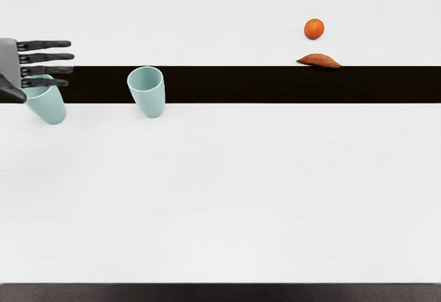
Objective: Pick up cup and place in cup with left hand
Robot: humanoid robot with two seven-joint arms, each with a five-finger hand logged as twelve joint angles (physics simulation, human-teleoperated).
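Observation:
Coming in from the picture's left edge, my left hand [47, 67] has its fingers straight and spread, holding nothing. Below and partly behind its fingers stands a light teal cup [49, 107], its rim partly hidden by the hand. Whether hand and cup touch, I cannot tell. To the right of it a second teal cup [150, 96] stands upright, its open mouth showing and nothing seen inside.
A white table [220, 192] with a black band [227, 85] across it fills the view. Towards the back right lie an orange [314, 29] and, just below it, a reddish-brown sweet potato [319, 61].

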